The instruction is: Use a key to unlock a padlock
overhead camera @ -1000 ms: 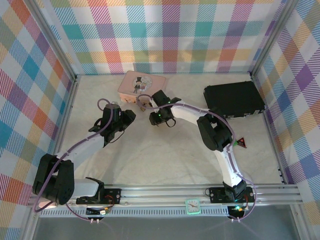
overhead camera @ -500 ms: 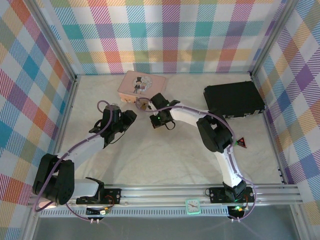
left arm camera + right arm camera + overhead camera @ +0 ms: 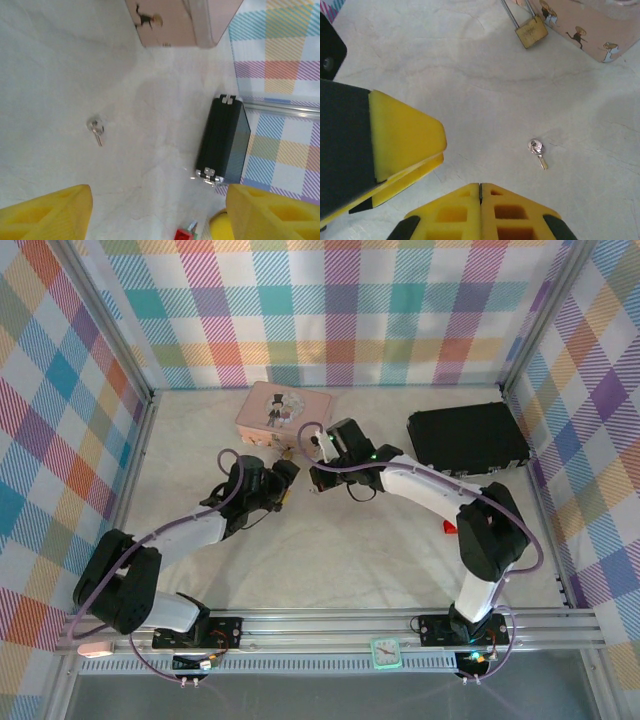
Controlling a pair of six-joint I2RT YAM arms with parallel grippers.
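Two grippers are being crowded around one small key [image 3: 537,149], and a clash is being risked. In the right wrist view, a finger [image 3: 405,145] of the left gripper [image 3: 159,210] is being shown just beside the tips of the right gripper [image 3: 480,192], so a descent by either arm could knock the other. The key is lying flat on the table [image 3: 420,60], and it could be skidded away by a finger landing on it instead of astride it.

The left arm is being stretched forward high over the table with its fingers spread wide and nothing between them. The key is lying ahead of that opening, nearer the left finger. The right arm is being folded in from the right, its tips pressed together and empty, with the key ahead and to the right of them. The padlock [image 3: 531,31] is lying farther ahead on that side, just beside the pink tin [image 3: 580,25], perhaps touching it.
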